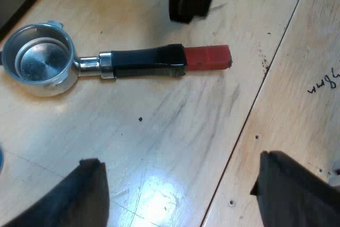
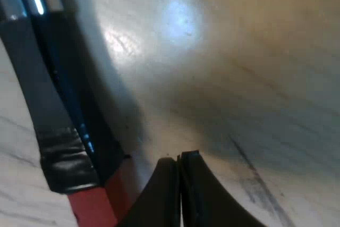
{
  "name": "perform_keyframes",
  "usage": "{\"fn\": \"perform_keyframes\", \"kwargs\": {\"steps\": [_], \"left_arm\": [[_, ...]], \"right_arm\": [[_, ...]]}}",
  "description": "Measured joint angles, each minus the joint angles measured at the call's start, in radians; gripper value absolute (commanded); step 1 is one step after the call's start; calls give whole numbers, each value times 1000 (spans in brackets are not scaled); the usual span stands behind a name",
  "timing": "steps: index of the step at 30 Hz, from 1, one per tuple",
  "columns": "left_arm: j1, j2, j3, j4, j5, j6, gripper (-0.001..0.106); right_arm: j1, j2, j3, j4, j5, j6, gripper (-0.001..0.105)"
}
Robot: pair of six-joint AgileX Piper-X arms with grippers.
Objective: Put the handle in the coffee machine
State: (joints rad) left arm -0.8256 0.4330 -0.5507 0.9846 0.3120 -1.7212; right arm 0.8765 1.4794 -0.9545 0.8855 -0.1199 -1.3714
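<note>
- The pale wooden worktop [image 1: 159, 147] is made of boards, scuffed with grey streaks, with a dark seam running between two of them.
- The metal holder [image 1: 106, 65] lies loose and flat on the worktop, its round basket mouth up, its black handle [image 1: 143, 63] ending in a red end [image 1: 207, 58].
- The left hand [image 1: 179, 159] hovers over the worktop near the holder, its black fingers spread wide and empty.
- The right hand [image 2: 179, 159] has its fingers pressed together on nothing, tips just beside the red end.
- Dark handwriting [image 1: 324, 81] marks the neighbouring board.
</note>
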Motion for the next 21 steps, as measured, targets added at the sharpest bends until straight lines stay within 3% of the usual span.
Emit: {"fn": "perform_keyframes", "kwargs": {"steps": [5, 16, 21], "left_arm": [[0, 0, 0, 0, 0, 0, 62], [0, 0, 0, 0, 0, 0, 62], [0, 0, 0, 53, -20, 0, 62]], "right_arm": [[32, 36, 0, -30, 29, -49, 0], [44, 94, 0, -76, 52, -52, 0], [45, 95, 0, -141, 59, -58, 0]]}}
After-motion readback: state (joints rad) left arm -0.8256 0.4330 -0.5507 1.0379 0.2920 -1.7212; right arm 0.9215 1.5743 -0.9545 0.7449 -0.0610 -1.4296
